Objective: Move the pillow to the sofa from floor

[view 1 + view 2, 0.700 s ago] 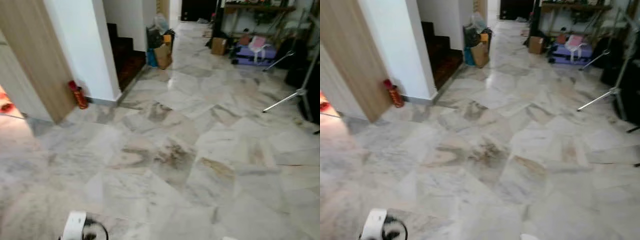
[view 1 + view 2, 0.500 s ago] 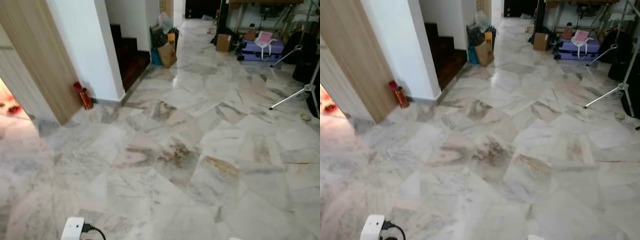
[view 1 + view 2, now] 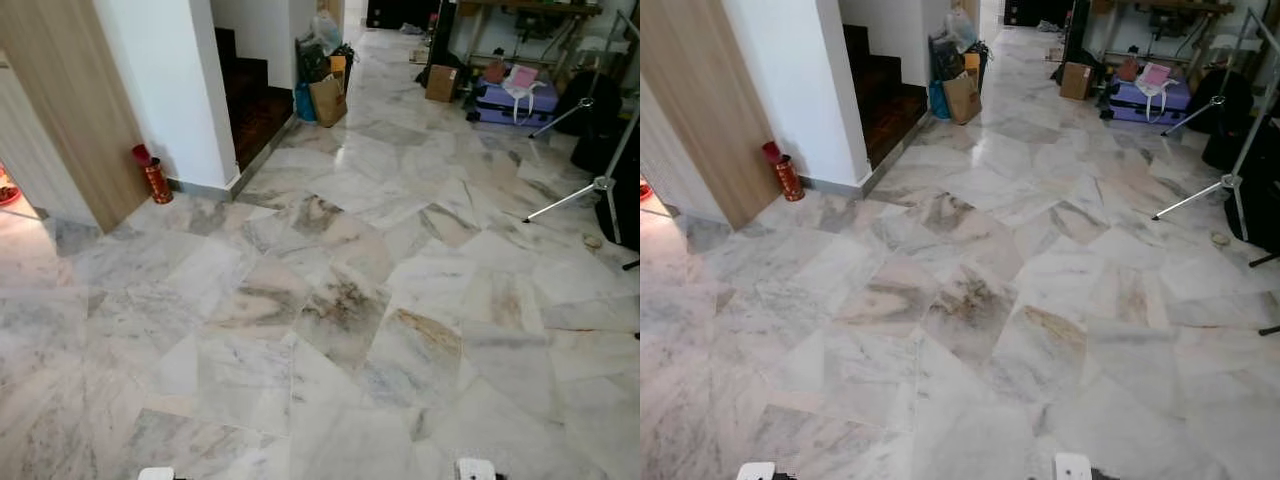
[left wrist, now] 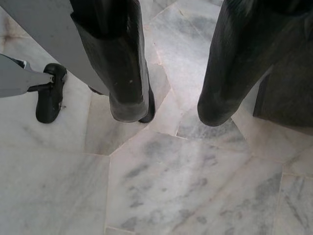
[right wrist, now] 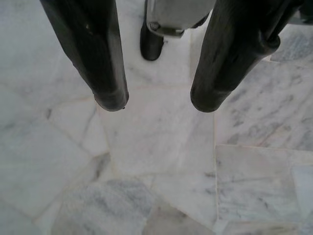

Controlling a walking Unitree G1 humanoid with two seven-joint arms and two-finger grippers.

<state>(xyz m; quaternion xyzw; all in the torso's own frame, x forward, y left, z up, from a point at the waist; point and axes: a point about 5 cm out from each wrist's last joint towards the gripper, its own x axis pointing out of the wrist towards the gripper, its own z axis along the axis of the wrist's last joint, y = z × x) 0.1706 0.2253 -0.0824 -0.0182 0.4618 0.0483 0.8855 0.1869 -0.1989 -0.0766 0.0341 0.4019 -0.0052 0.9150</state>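
Observation:
I see marble floor (image 3: 340,300) ahead, with no pillow and no sofa on it. My left gripper (image 4: 171,112) hangs over the floor tiles in the left wrist view, open, with nothing between its black fingers (image 4: 124,73). In the right wrist view my right gripper (image 5: 159,102) also hangs above the marble, open and holding nothing. White ends of my arms peek in at the lower edge of the left eye view, left (image 3: 155,473) and right (image 3: 475,468).
A white wall corner (image 3: 170,90) and a wood panel (image 3: 70,110) stand at the left, with a red canister (image 3: 150,172) at their foot. Dark stairs (image 3: 255,105), bags (image 3: 325,85), a cardboard box (image 3: 440,82), a purple case (image 3: 515,98) and a tripod leg (image 3: 580,190) lie farther back.
The whole picture has shifted and sharpened, so the camera moved. The white arm end at the lower left has sunk to the frame edge, and the right one now shows.

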